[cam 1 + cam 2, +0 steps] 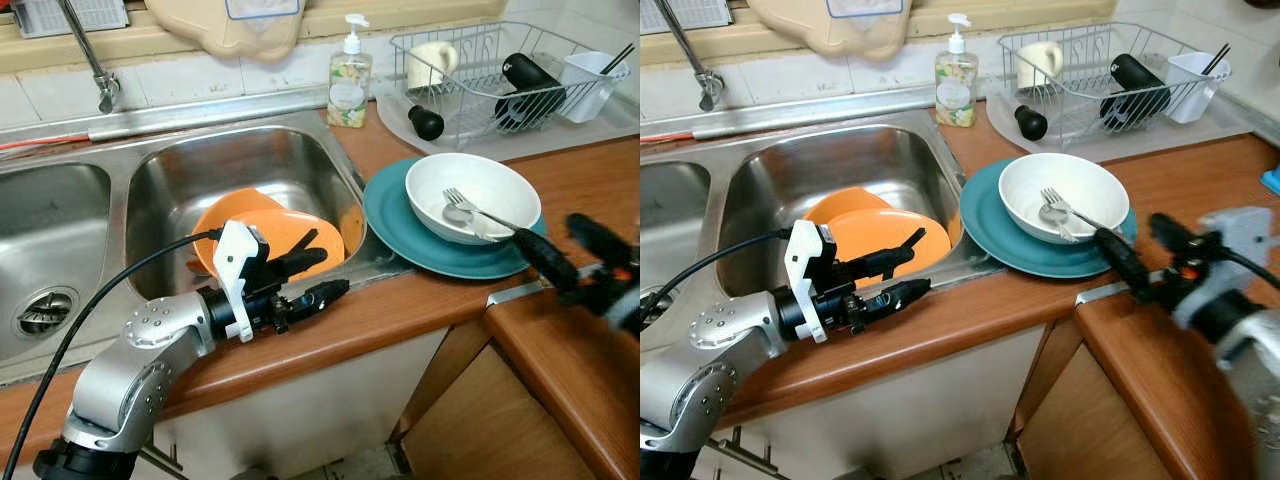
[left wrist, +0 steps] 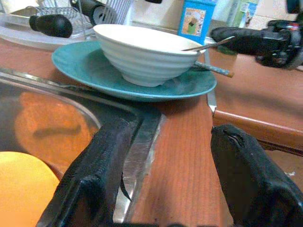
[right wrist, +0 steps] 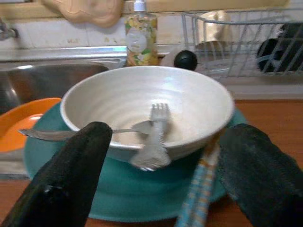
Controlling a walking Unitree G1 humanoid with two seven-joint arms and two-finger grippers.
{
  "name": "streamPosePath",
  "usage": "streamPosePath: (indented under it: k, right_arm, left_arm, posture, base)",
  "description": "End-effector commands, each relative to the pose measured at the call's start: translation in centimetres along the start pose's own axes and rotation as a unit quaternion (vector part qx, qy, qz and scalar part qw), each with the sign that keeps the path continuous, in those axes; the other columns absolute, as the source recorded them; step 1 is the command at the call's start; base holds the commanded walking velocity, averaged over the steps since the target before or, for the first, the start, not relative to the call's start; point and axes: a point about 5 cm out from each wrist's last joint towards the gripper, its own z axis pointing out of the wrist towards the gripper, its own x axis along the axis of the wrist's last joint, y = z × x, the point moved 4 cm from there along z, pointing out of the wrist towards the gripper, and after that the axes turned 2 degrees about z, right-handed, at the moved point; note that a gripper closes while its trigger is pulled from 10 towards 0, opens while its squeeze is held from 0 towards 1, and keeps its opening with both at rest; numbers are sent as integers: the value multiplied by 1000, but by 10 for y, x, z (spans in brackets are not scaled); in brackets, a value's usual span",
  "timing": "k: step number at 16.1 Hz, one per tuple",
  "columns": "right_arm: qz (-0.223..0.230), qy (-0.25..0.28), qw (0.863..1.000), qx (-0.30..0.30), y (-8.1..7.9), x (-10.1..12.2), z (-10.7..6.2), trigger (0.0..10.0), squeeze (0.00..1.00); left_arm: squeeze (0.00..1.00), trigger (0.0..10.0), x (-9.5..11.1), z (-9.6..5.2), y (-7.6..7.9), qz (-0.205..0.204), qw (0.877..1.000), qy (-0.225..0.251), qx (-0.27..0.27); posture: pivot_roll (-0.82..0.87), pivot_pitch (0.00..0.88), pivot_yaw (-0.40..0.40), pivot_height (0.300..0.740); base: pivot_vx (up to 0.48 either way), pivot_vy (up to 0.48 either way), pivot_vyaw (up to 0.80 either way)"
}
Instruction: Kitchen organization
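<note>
Now | right tool [image 1: 1137, 252] open, empty | near fork [image 1: 1064, 212] handle

A brushed stainless-steel sink [image 1: 150, 190] is set into a smooth wood-grain countertop [image 1: 560, 360]. A glossy white ceramic bowl [image 1: 500, 185], with a shiny metal fork [image 3: 154, 142] inside, is carried on a glazed teal plate [image 1: 400, 230].

Sink basin [image 1: 170, 190] at left holds plates [image 1: 270, 235]. On the surface [image 1: 400, 300] to its right, a bowl [image 1: 487, 190] sits on a plate [image 1: 400, 230]; fork [image 1: 470, 208] and spoon [image 1: 462, 216] lie inside. Soap bottle [image 1: 349, 80] and dish rack [image 1: 500, 70] stand behind.
</note>
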Motion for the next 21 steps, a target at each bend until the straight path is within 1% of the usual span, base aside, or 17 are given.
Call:
streamPosePath:
  k: [1, 4, 6, 9, 18, 20, 21]
  right_arm:
    - [1, -2, 1000, -4, 1, 0, 3, 0, 0]
    - [25, -4, 1000, 0, -2, -3, 7, 0, 0]
    - [30, 0, 1000, 0, -2, -3, 8, 0, 0]
    - [30, 1, 1000, 2, -2, -3, 8, 0, 0]
    - [35, -5, 999, 22, -8, -5, 5, 0, 0]
    - [34, -3, 999, 20, -7, -2, 5, 0, 0]
    - [31, 6, 999, 18, -6, 3, 6, 0, 0]
  left_arm:
    - [0, 10000, 6, 2, 3, 6, 1000, 3, -13]
    - [0, 10000, 6, 2, 4, 3, 1000, 1, -16]
    - [0, 10000, 5, 2, 5, 0, 1000, 1, -17]
    - [0, 10000, 5, 3, 6, -2, 1000, 1, -19]
    - [0, 10000, 5, 3, 5, -3, 1000, -1, -19]
    - [0, 10000, 5, 3, 4, -1, 1000, 0, -18]
    - [0, 10000, 7, 3, 2, 4, 1000, 2, -12]
  posture:
    - [-157, 0, 46, 740]
    - [-158, 0, 47, 740]
    - [-157, 0, 45, 740]
    - [-158, 0, 45, 740]
    - [-158, 0, 48, 740]
    - [-158, 0, 48, 740]
    - [-158, 0, 48, 740]
  base:
    - [0, 0, 0]
    - [0, 0, 0]
    - [0, 0, 0]
    - [0, 0, 0]
    - [0, 0, 0]
    - [0, 0, 0]
    - [0, 0, 0]
